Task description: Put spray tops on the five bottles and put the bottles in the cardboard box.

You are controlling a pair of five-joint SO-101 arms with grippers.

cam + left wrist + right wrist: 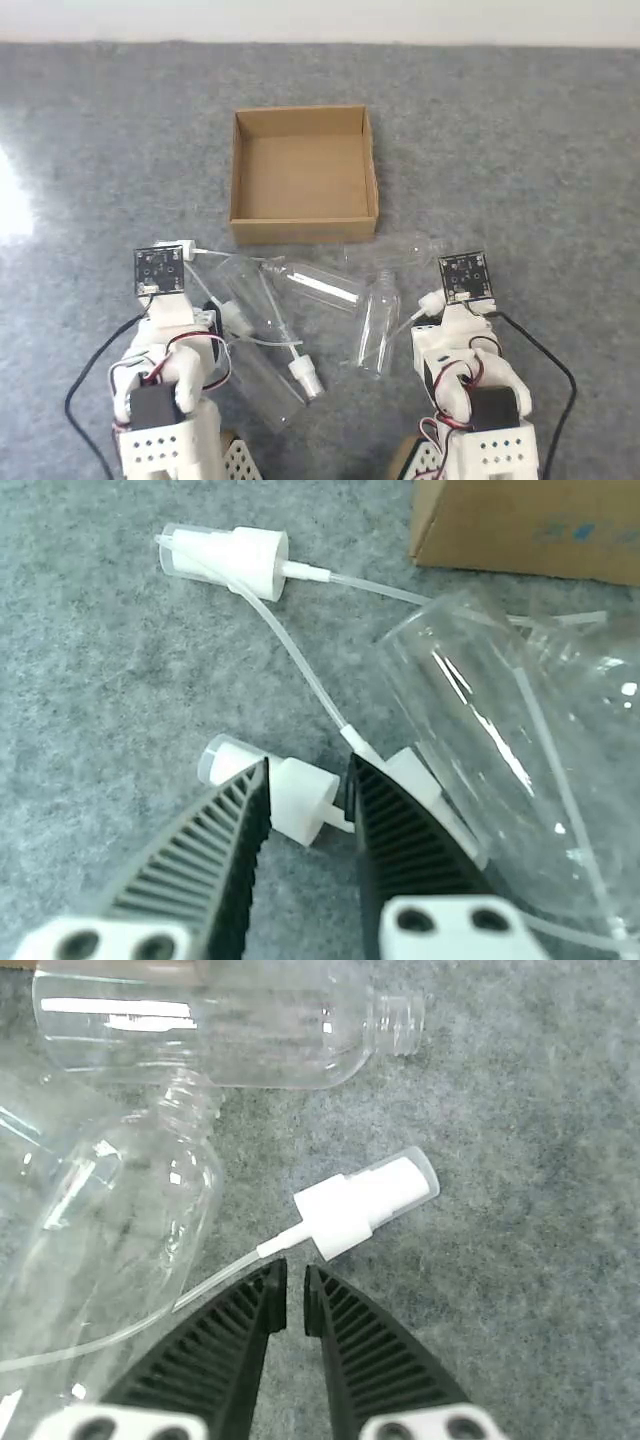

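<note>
Cardboard box (305, 228) is being presented empty on the grey carpet (520, 150). No bottle is being stored in it, so the boxing stage is being judged as not begun. Clear plastic bottles (320, 285) are being left lying on their sides in a loose, overlapping heap between the box and the two arms. For the bottle beside the left arm (262, 385), with a white top (308, 378) lying at its end, it cannot be told whether the neck is being capped. In the right wrist view, another bottle (230, 1035) is being shown with bare threads. Fitting is therefore being judged as mostly or wholly outstanding.

Left gripper (308, 775) is being held partly open, its jaws being set either side of the collar of a white spray top (295, 798) lying on the carpet. Firm contact cannot be confirmed. A second spray top (235, 555), with a thin dip tube, is lying near the box corner.

Right gripper (295, 1272) is being held almost closed, with a narrow slit between the jaws and nothing gripped. A further spray top (365, 1200) is lying just beyond its tips, beside two bottles.
</note>
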